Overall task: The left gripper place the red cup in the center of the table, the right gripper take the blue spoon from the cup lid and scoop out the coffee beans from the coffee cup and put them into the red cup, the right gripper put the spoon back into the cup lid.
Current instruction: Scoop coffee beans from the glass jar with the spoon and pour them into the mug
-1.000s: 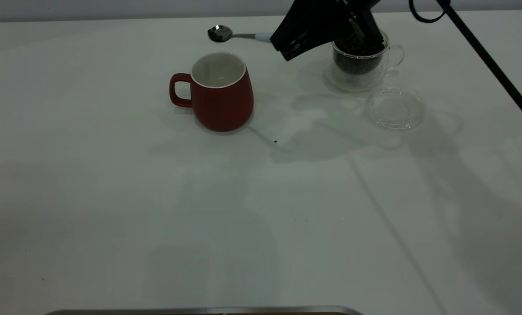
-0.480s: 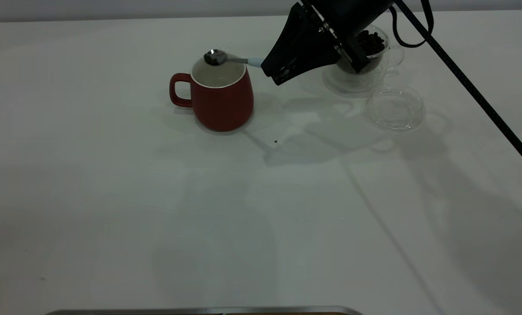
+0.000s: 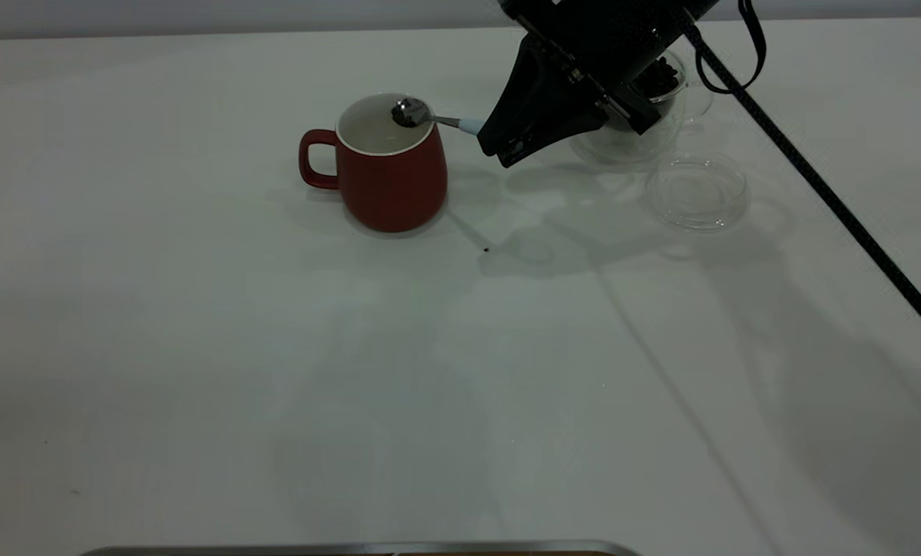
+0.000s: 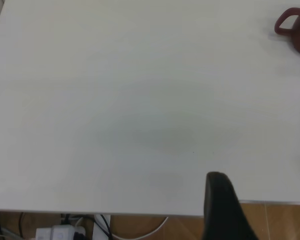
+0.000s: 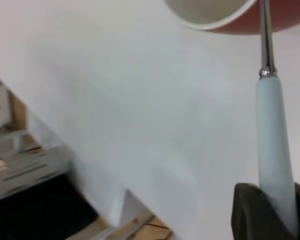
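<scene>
The right gripper [image 3: 499, 150] is over the far part of the tabletop [image 3: 460, 371], between the red cup [image 3: 391, 174] and the coffee cup [image 3: 653, 93]. Its fingers [image 5: 247, 210] are pinching the pale blue handle of the spoon [image 3: 437, 120]; in the right wrist view the handle comes out from between the dark tips. The spoon reaches sideways from the gripper to the red cup, and its metal bowl is over the mouth of the cup, at the side nearest to the gripper (something dark lies in the bowl, but I cannot tell surely that it is beans).

The red cup stands upright on the tabletop, with its handle turned away from the gripper. Its white inside is visible.

The coffee cup stands behind the gripper and is partly hidden by it. Dark coffee beans [image 3: 661, 77] show at its top. The lid [image 3: 695, 193] lies flat on the tabletop just beside the coffee cup, at the nearer side, with nothing on it. One small dark speck [image 3: 485, 249] lies on the tabletop in front, between the red cup and the lid.

The left gripper [image 4: 222, 210] is far from these things, at the edge of the tabletop; whether its fingers are spread or pressed together I cannot tell.
</scene>
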`<state>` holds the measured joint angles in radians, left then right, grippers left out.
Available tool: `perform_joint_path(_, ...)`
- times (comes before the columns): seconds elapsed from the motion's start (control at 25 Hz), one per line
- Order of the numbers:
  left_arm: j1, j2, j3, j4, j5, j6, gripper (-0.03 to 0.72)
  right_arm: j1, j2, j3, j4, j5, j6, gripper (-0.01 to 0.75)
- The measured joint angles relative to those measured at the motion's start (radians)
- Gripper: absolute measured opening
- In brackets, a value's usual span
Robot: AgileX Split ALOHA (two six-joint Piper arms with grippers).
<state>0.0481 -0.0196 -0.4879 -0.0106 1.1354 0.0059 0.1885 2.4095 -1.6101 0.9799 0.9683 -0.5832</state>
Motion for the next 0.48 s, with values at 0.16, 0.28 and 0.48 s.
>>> perform_joint_path(0.16,0.000,0.000,0.000,0.000,0.000,0.000,0.467,0.027,0.000,-0.003,-0.043,-0.044,-0.002,0.117)
perform_joint_path(0.28,0.000,0.000,0.000,0.000,0.000,0.000,0.467,0.048,0.000,-0.005,-0.071,-0.070,-0.002,0.117)
perform_joint_path(0.48,0.000,0.000,0.000,0.000,0.000,0.000,0.467,0.079,-0.014,-0.005,-0.174,-0.107,0.019,0.117)
